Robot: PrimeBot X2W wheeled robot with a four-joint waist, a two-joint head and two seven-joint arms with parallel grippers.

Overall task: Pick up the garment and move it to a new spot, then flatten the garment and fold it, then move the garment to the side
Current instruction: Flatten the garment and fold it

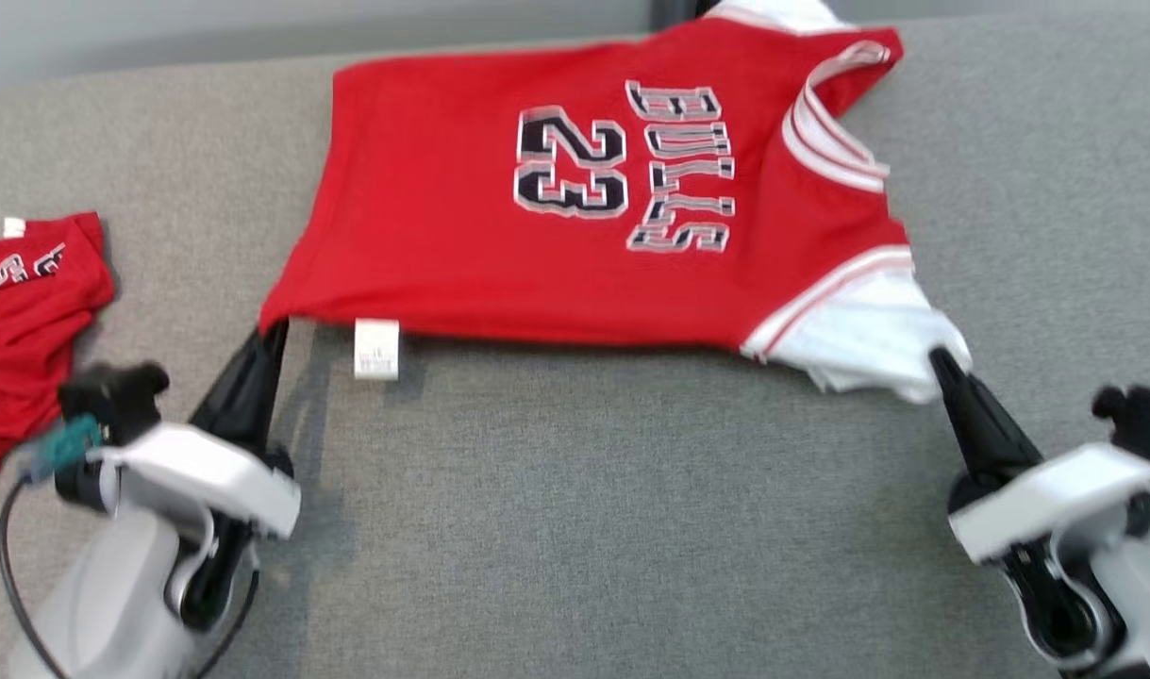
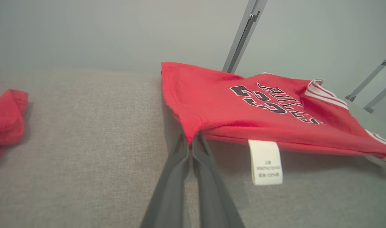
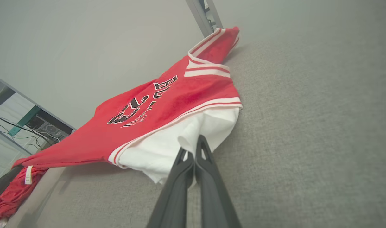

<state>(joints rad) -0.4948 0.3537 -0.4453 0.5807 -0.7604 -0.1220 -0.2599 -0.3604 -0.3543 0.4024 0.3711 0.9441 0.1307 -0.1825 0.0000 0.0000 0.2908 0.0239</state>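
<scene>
Red garment (image 1: 499,245) spread over grey surface (image 1: 631,519), near edge lifted; left fingers (image 2: 177,180) clamped on its hem corner, right fingers (image 3: 180,180) pinched on its white sleeve

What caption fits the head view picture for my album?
Left fingers and right fingers pinch a red number-23 basketball jersey by its near edge over the grey cloth table.

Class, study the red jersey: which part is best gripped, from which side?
Grip the jersey at its two near corners, coming from the robot's side: left gripper on the red hem corner, right gripper on the white sleeve. That straight edge keeps it spread.
</scene>
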